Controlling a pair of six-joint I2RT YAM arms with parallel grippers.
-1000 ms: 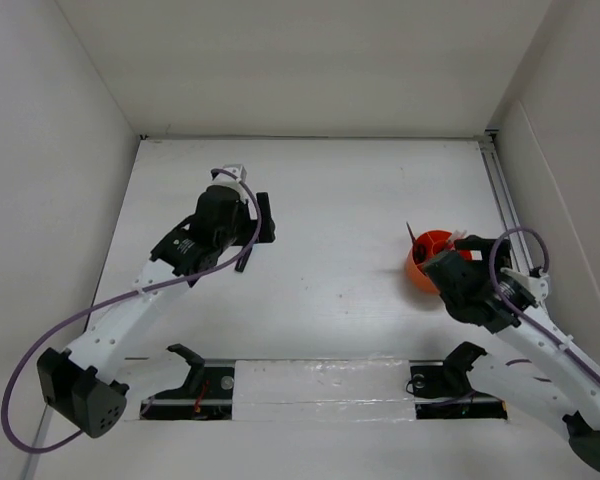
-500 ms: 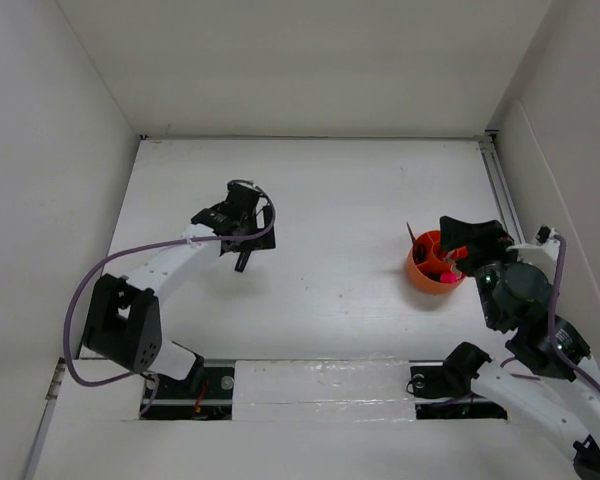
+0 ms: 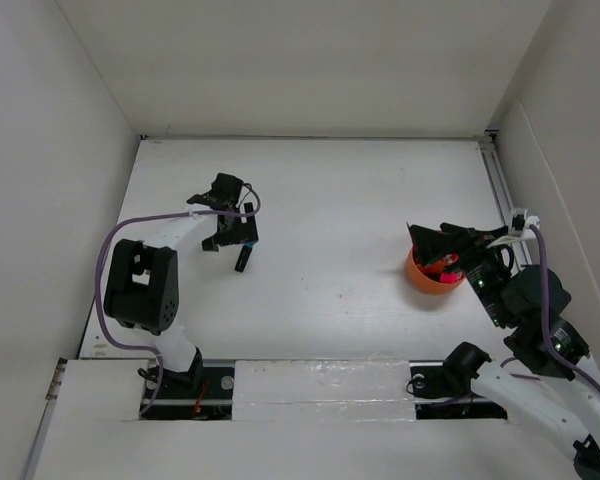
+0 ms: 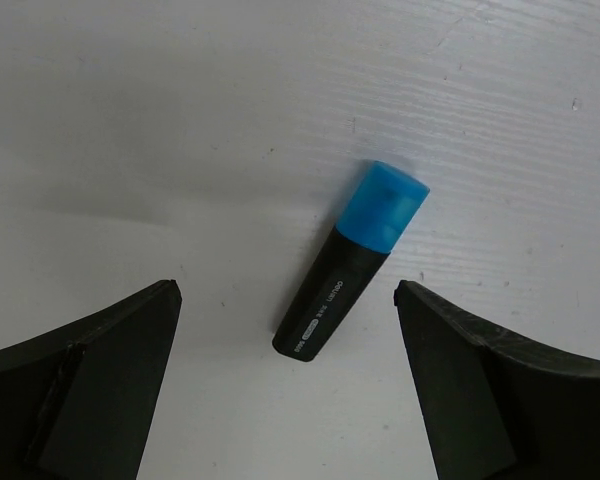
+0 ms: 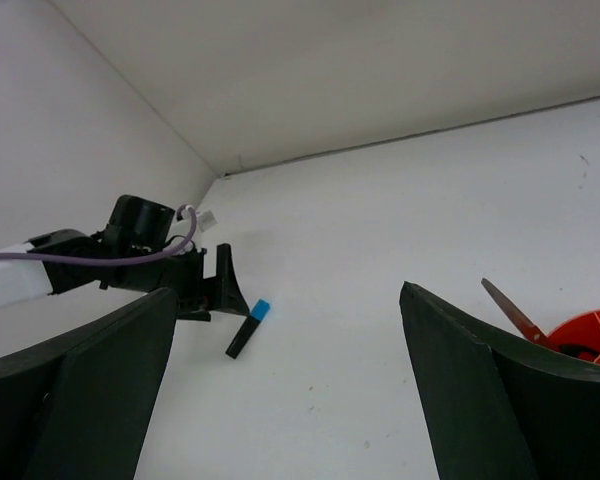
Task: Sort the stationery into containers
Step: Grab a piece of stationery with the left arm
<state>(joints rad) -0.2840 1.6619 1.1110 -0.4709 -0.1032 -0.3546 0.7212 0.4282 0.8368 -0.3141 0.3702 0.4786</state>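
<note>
A short marker [image 4: 350, 262] with a black body and blue cap lies flat on the white table. My left gripper [image 4: 286, 288] hangs open above it, one finger on each side, neither touching. From above, the marker [image 3: 243, 259] pokes out under the left gripper [image 3: 230, 242]. The orange cup [image 3: 428, 276] stands at the right with stationery in it, including a pink-capped marker [image 3: 449, 272]. My right gripper [image 3: 443, 240] is open high above the table, holding nothing. In the right wrist view a scissors blade [image 5: 511, 311] sticks up from the cup [image 5: 595, 336].
White walls enclose the table on the left, back and right. A metal rail [image 3: 504, 205] runs along the right edge. The right wrist view looks across the table at the blue-capped marker [image 5: 247, 328] and the left gripper [image 5: 212, 290].
The left arm has folded back and its gripper has dropped down over the marker, jaws a little narrower. The right gripper has pulled back from the cup and stayed open.
</note>
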